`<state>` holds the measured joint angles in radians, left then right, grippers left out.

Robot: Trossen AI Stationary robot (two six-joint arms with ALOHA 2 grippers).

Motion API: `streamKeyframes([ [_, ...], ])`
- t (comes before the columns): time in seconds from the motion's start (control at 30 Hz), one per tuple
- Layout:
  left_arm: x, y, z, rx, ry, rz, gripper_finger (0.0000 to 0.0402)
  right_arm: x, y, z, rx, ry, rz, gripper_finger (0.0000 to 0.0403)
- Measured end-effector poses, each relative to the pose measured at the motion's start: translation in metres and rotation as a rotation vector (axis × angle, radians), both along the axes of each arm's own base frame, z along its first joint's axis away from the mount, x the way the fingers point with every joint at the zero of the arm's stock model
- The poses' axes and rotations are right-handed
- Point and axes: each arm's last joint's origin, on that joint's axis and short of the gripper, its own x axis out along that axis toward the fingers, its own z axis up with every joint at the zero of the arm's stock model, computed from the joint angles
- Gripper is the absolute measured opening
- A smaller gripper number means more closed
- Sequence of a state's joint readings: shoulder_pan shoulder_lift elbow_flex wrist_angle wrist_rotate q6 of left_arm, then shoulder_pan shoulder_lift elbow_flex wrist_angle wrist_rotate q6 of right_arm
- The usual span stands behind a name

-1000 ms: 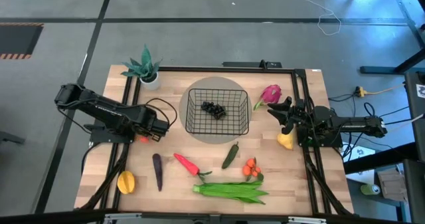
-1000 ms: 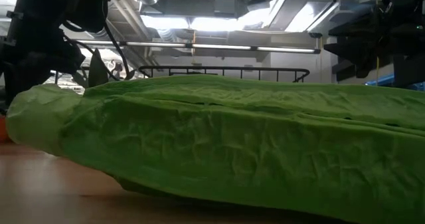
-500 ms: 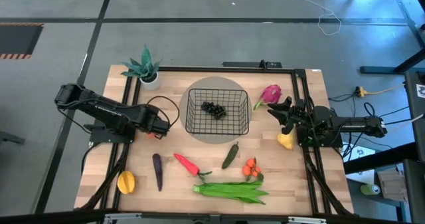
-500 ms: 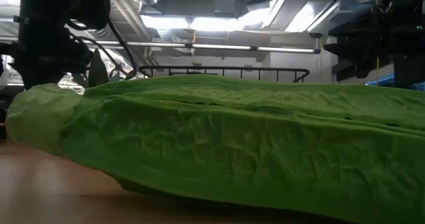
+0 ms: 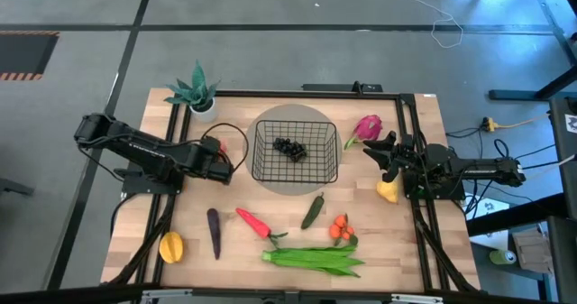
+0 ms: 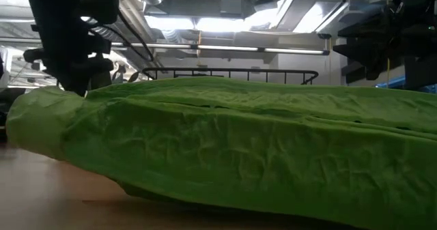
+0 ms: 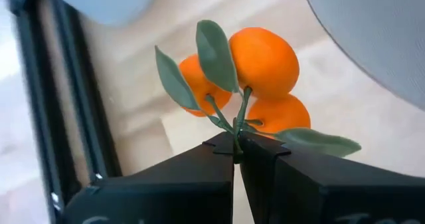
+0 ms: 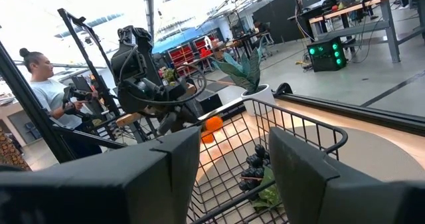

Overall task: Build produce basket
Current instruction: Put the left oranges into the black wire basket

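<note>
- Just left of the basket [image 5: 295, 152], above the tabletop [image 5: 225, 259], the left tool [image 5: 220, 166] holds a cluster of mandarins by its green stem, jaws fully closed on the stem; the fruit hangs clear ahead of the fingertips [image 7: 222, 151].
- The basket sits on a grey round mat at the centre rear of the tabletop; dark grapes [image 5: 290, 148] lie in it already.
- The step in hand appears to be the carry to the basket. The grip is on a thin stem only, so the transfer should be smooth, without sudden swings that could work the stem loose.
- The cluster should clear the near wire rim before travelling inward; the dangling fruit and leaves could otherwise snag on the mesh.
- Release is best made low over a bare part of the basket floor, beside the grapes rather than on them, so that the mandarins do not bounce out.
- The right tool [image 5: 389, 158] waits at the right of the tabletop between the dragon fruit [image 5: 367, 127] and a yellow fruit [image 5: 388, 191], jaws standing wide and holding nothing; it is apart from the carry path.
- Still outside the basket: eggplant [image 5: 214, 233], red pepper [image 5: 253, 221], cucumber [image 5: 312, 210], a second orange cluster [image 5: 341, 227], the leafy bundle [image 5: 315, 259] and a star fruit.
</note>
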<state>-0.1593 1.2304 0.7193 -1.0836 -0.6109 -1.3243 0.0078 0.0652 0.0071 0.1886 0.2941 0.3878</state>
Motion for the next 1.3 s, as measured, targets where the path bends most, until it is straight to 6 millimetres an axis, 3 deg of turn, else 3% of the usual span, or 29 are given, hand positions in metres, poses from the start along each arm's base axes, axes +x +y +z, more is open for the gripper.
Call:
streamKeyframes([
  [0.73,0.008,0.007,0.009,0.418,-0.152,0.008,0.0001,0.0,0.0,0.0,0.0,0.0,0.0,0.0171],
  [1.07,0.014,0.007,0.012,0.486,-0.206,0.01,0.0,0.0,0.0,0.0,0.0,0.0,0.0,0.0171],
  [1.3,0.031,0.005,0.017,0.545,-0.243,-0.078,0.0,0.0,0.0,0.0,-0.001,0.0,0.0,0.0171],
])
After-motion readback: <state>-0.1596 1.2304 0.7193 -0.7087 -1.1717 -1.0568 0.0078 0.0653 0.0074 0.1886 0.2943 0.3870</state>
